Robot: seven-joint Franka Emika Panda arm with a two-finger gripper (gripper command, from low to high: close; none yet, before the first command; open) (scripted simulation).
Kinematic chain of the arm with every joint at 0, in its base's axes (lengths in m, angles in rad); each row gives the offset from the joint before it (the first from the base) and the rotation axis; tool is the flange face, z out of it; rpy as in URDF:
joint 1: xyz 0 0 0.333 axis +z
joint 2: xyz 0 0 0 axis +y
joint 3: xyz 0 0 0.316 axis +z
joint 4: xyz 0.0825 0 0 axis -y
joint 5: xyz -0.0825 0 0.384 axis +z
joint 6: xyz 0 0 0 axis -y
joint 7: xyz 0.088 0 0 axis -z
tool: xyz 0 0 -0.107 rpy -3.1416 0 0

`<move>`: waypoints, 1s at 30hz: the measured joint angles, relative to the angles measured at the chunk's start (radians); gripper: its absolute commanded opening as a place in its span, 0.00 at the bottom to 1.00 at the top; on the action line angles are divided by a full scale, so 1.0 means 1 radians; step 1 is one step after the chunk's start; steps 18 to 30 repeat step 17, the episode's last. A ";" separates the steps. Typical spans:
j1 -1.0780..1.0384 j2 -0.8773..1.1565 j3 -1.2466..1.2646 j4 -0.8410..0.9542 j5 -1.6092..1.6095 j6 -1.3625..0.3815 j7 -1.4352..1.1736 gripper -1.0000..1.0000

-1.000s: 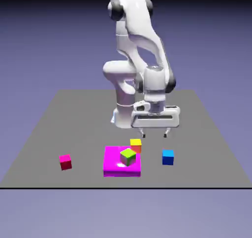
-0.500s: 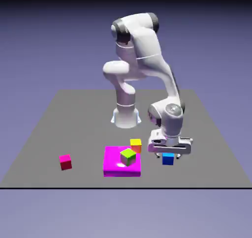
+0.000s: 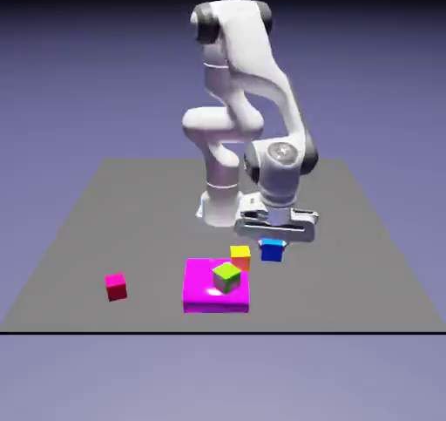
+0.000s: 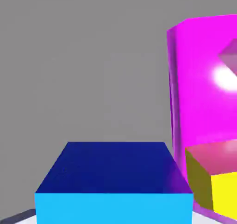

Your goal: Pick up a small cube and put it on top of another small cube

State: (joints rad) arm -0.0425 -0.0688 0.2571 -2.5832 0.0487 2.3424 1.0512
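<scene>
- Two fingers of the gripper (image 3: 273,240) were closed on the blue cube (image 3: 273,250), which hung between them clear of the grey table (image 3: 366,262), in the exterior view.
- In the hand view, the blue cube (image 4: 114,183) filled the lower middle of the picture and hid both fingertips; its top face showed dark blue, its near face light blue.
- Just beside the fingers, toward the exterior view's left, sat the orange-and-yellow cube (image 3: 240,255) on the magenta slab (image 3: 200,290), at its far edge.
- On the slab, below and left of the fingers in the exterior view, rested the green cube (image 3: 226,276).
- Well apart from the fingers, far toward the exterior view's left, lay the red cube (image 3: 116,285).
- Whether the blue cube touched the orange-and-yellow cube could not be told; the exterior view showed a narrow gap between them.
</scene>
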 measured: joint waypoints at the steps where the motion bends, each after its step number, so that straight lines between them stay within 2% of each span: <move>1: 0.001 -0.036 -0.027 -0.009 0.009 -0.027 -0.036 0.00; 4: 0.002 -0.144 -0.108 -0.034 0.034 -0.109 -0.142 0.00; 9: 0.006 0.006 -0.105 -0.102 0.021 0.108 -0.131 0.00; 10: 0.005 0.007 -0.105 -0.102 0.021 0.110 -0.131 1.00; 12: 0.005 0.007 -0.104 -0.102 0.018 0.109 -0.129 1.00; 17: 0.002 -0.143 -0.108 -0.035 0.030 -0.108 -0.140 1.00; 30: 0.002 -0.143 -0.108 -0.035 0.030 -0.108 -0.140 1.00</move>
